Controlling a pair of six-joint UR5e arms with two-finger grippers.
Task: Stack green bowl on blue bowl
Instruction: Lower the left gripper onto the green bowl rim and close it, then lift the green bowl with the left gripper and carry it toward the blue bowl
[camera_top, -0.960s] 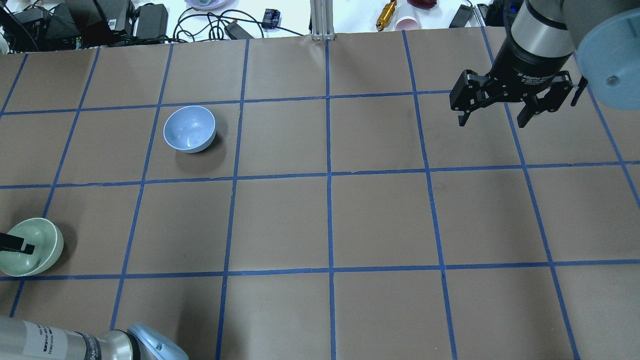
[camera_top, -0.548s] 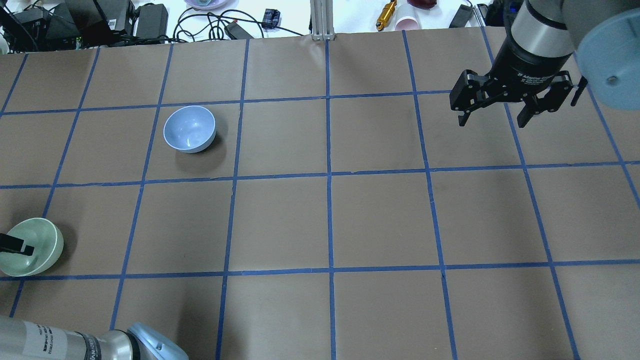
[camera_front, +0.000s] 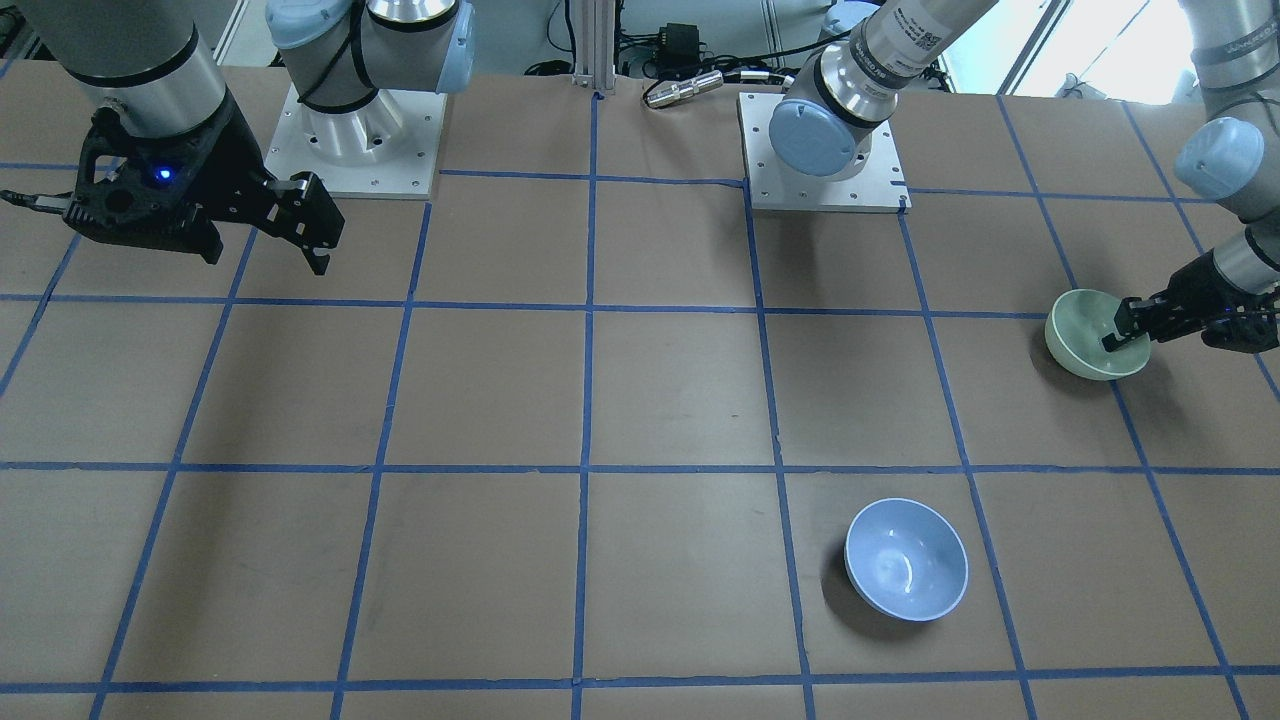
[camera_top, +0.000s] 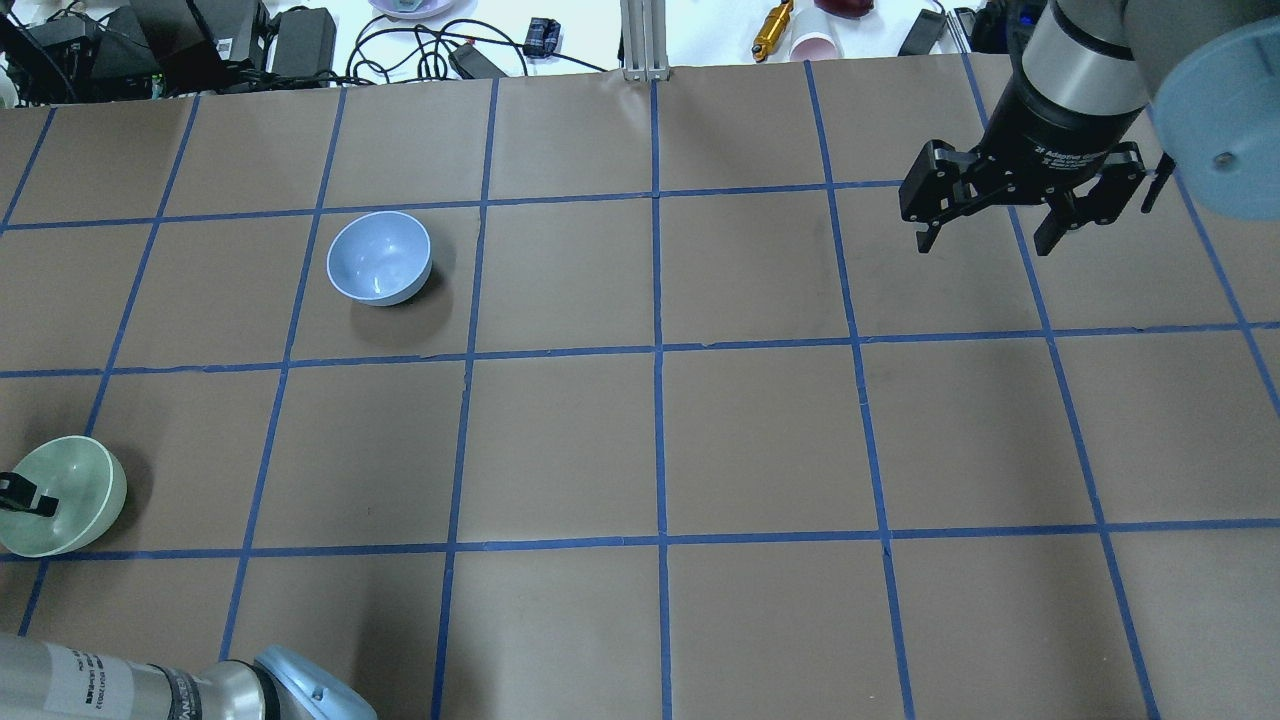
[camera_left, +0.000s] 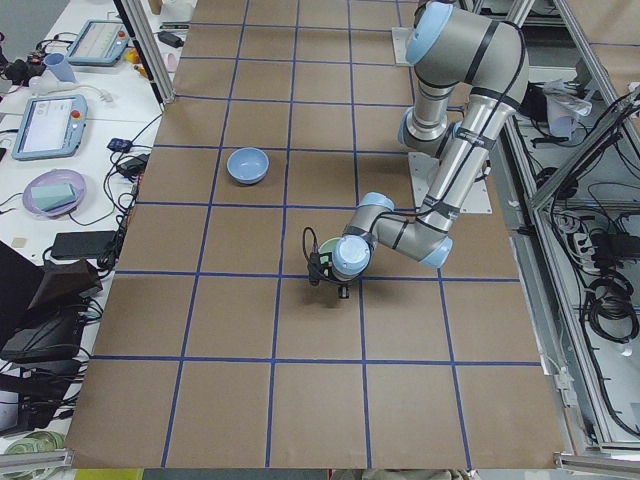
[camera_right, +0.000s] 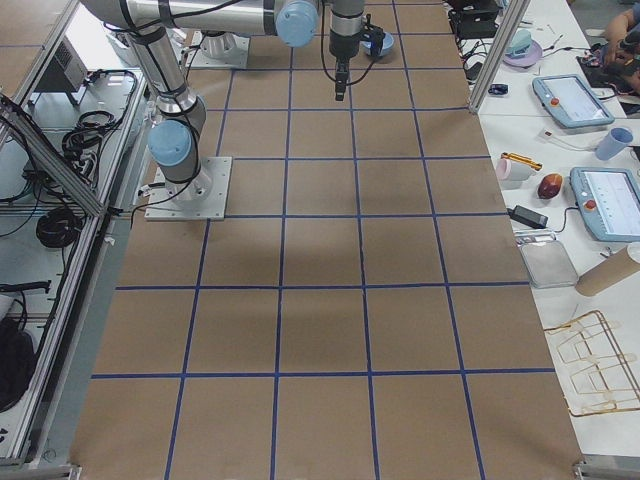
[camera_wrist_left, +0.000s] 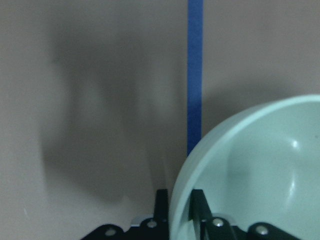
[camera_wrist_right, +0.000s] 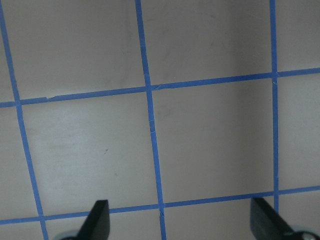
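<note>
left gripper clamped on rim of green bowl, near left | blue bowl apart, farther out | right gripper spread wide, empty, far right

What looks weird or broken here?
Nothing stands out. The green bowl and the blue bowl sit whole, with nothing spilled. The left gripper pinches the green bowl's rim, one finger inside and one outside.

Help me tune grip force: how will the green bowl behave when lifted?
The green bowl looks stiff: round despite the pinch. Its glossy wall may slip in the left end effector. Held at one edge, it likely tilts.
</note>
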